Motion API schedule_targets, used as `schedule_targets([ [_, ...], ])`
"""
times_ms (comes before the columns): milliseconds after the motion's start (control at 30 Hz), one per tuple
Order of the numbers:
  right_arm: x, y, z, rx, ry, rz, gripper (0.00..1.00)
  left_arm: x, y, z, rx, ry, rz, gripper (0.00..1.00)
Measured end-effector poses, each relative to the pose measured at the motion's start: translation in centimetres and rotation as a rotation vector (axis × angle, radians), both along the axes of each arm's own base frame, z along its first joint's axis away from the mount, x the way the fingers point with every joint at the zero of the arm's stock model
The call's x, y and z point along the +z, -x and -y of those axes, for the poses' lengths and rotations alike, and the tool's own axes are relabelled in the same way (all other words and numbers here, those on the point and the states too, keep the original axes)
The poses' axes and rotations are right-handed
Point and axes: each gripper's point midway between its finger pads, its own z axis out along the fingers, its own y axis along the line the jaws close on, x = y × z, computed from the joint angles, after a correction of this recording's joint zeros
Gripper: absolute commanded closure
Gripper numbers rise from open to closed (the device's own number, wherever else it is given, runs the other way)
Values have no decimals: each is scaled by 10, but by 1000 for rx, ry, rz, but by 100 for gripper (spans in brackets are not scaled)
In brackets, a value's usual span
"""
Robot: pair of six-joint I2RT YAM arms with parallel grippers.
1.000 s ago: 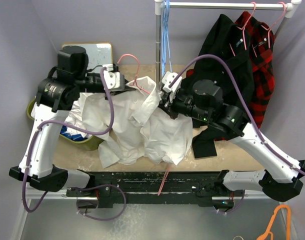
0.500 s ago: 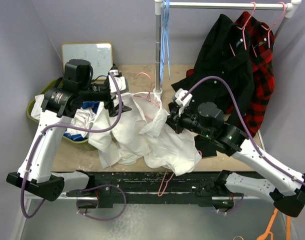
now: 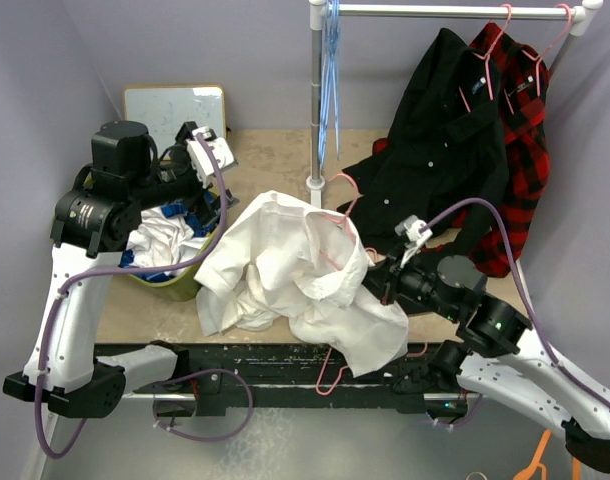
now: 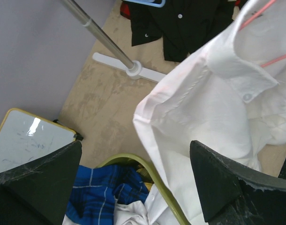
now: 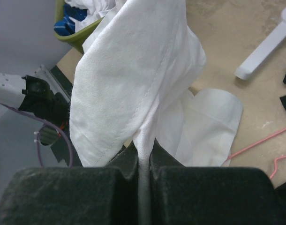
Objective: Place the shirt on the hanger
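Observation:
The white shirt (image 3: 285,265) lies bunched in the middle of the table, its collar draped over the pink hanger (image 3: 343,190). The hanger's hook sticks out at the far side and another pink hanger (image 3: 330,372) pokes out past the near edge. My right gripper (image 3: 377,283) is shut on a fold of the shirt (image 5: 133,70) at its right side, the fabric pinched between the jaws (image 5: 143,159). My left gripper (image 3: 207,200) hangs open above the basket's rim, left of the shirt (image 4: 204,108), with nothing between its fingers (image 4: 133,187). Pink hanger wire (image 4: 274,60) shows inside the collar.
A green basket (image 3: 180,285) with blue and white clothes sits at the left, under my left gripper. A whiteboard (image 3: 175,105) leans behind it. The rack pole (image 3: 318,100) and its white foot (image 4: 133,70) stand behind the shirt. A black shirt (image 3: 435,130) and a plaid shirt (image 3: 525,120) hang at the right.
My left gripper has opened and drawn back left over the basket. My right gripper has pulled the shirt toward the near right, and the hanger's hook has shifted right with it.

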Motion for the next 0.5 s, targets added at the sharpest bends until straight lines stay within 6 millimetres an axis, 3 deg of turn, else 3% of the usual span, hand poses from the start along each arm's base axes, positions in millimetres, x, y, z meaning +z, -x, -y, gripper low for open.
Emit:
schedule_targets([
  [133,-12,1,20,-115,-69,-65,100,11,2,-7,42,22,19,1],
  [233,-13,-10,37,-259,-101,-114,100,14,3,-12,69,39,18,1],
  [333,-21,-29,48,-417,-50,-176,100,15,4,-17,99,56,10,1],
  [500,-16,-76,44,-600,105,-180,100,21,0,-25,155,100,5,1],
])
